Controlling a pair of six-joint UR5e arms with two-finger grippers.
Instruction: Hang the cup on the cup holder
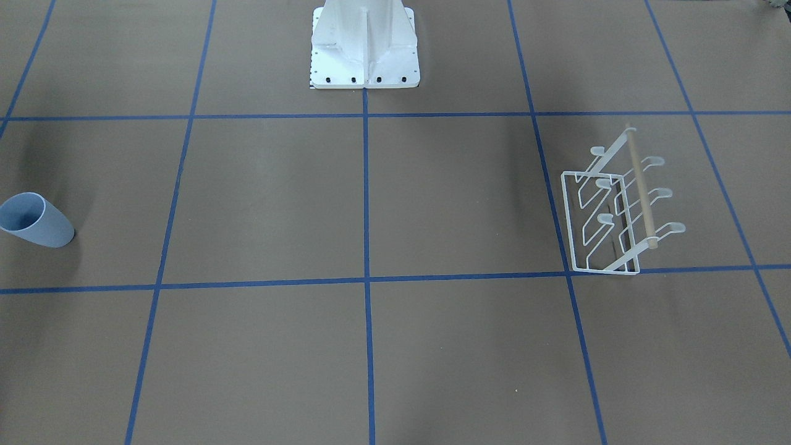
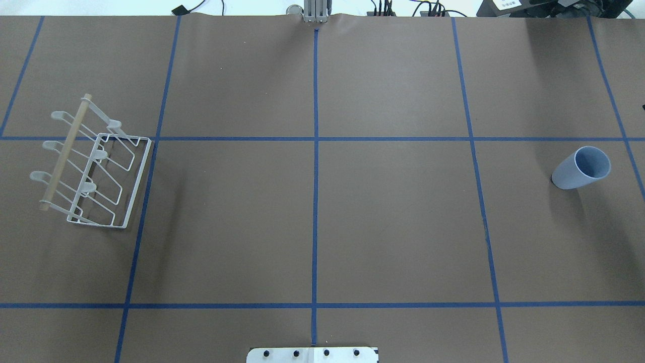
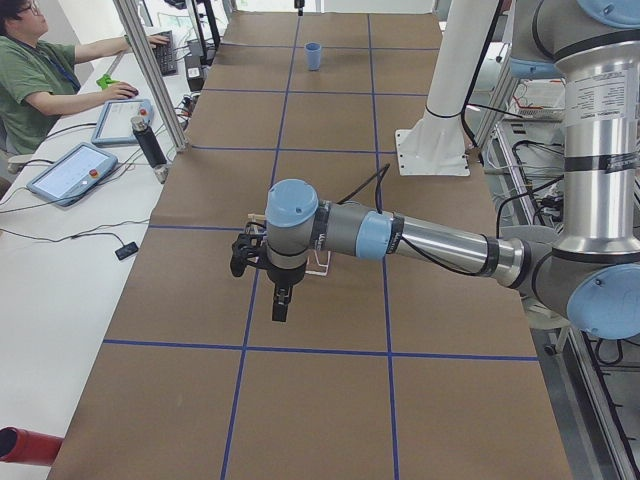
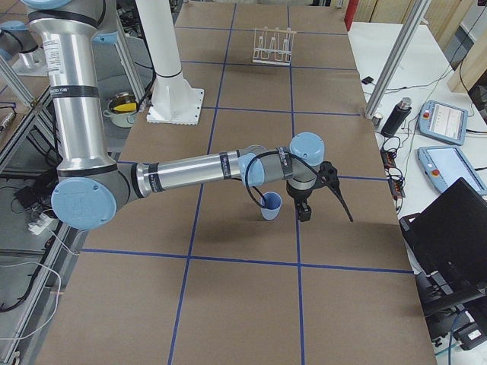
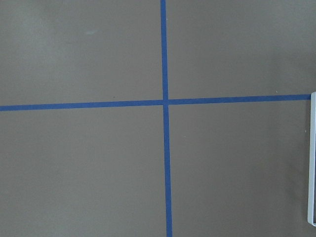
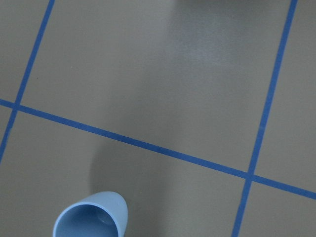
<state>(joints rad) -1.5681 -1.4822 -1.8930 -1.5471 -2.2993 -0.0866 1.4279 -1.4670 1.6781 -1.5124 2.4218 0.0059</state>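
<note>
Cup [image 2: 580, 168] stands upright at 3 o'clock on the counter [image 2: 393, 217] seen overhead, cup holder [image 2: 66, 151] well apart at 9. Likely light, stiff, slick: pinch one rim wall. Whether left gripper [image 3: 283, 303] or right gripper [image 4: 303, 213] fingers are apart, I cannot tell.

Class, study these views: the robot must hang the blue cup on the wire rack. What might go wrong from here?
1. The cup stands rim up on the robot's far right, and the wire cup rack sits on its far left. Carrying the cup across, perhaps with a hand-over, risks a drop.
2. The cup must be flipped to sit over a prong, and its tapered wall may slip.
3. The right claw hangs well above the cup and might tip it coming down.
</note>
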